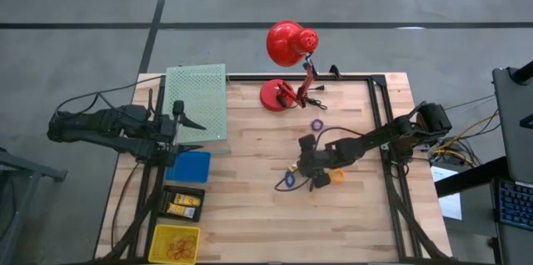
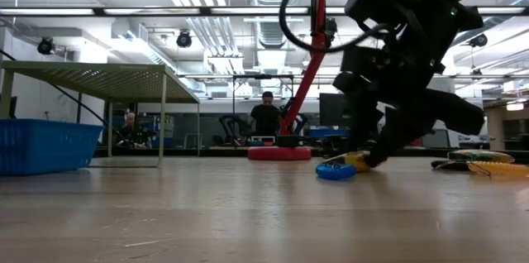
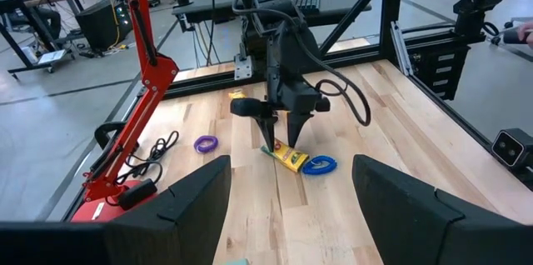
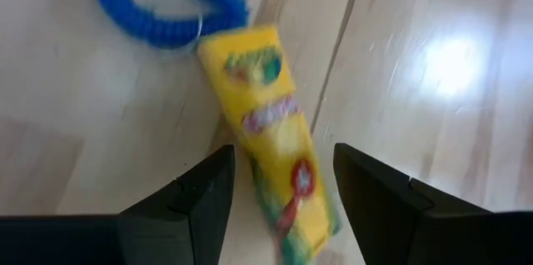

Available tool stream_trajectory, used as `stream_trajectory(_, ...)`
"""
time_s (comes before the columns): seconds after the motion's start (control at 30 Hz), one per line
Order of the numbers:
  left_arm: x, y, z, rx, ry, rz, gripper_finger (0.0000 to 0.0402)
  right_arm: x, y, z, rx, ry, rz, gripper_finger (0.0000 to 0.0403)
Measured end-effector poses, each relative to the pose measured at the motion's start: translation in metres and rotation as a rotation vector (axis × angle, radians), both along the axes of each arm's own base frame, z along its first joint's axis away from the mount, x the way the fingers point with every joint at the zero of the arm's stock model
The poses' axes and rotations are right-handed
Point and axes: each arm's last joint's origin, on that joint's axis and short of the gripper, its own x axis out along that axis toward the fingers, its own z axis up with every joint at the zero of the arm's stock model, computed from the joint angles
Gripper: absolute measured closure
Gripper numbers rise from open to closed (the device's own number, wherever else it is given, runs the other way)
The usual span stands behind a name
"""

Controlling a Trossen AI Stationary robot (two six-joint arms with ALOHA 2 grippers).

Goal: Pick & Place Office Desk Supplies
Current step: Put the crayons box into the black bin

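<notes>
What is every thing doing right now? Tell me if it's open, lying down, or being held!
Right gripper: jaws open, straddling the yellow box, not gripping.
Left gripper: jaws open, empty, waiting at the table's left edge.
Yellow box: lying flat on the table.
Blue coil ring: lying flat, touching the box's end.
Purple ring: lying loose.
Red lamp: standing upright.

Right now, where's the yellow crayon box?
In the high view, the yellow crayon box lies right of table centre, touching the blue coil ring, between the right gripper's open fingers.

Red lamp (image 1: 287, 57) at far edge (bins (image 1: 188, 166) left).
</notes>
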Motion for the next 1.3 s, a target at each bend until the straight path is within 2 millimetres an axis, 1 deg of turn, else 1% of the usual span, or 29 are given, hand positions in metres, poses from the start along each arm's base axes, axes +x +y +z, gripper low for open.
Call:
stream_trajectory(0.13, 0.0, 0.0, 0.0, 0.0, 0.0, 0.0, 0.0145, 0.005, 0.0, 0.003, 0.015, -0.054, -0.001, 0.0202)
stream_trajectory(0.27, 0.0, 0.0, 0.0, 0.0, 0.0, 0.0, 0.0145, 0.005, -0.003, 0.002, 0.073, -0.043, 0.013, 0.0209)
stream_trajectory(0.37, 0.0, 0.0, 0.0, 0.0, 0.0, 0.0, 0.0145, 0.005, -0.006, 0.001, 0.105, -0.04, -0.008, 0.0215)
stream_trajectory(0.57, 0.0, 0.0, 0.0, 0.0, 0.0, 0.0, 0.0145, 0.004, -0.012, -0.001, 0.13, -0.038, -0.059, 0.0226)
stream_trajectory(0.9, 0.0, 0.0, 0.0, 0.0, 0.0, 0.0, 0.0145, 0.002, -0.013, -0.003, 0.164, -0.026, -0.07, 0.0246)
stream_trajectory(1.1, 0.0, 0.0, 0.0, 0.0, 0.0, 0.001, 0.0145, 0.001, -0.013, -0.005, 0.164, -0.022, -0.07, 0.0268)
stream_trajectory(1.3, 0.0, 0.0, 0.0, 0.0, 0.0, 0.001, 0.0145, 0.0, -0.013, -0.005, 0.164, -0.02, -0.07, 0.0301)
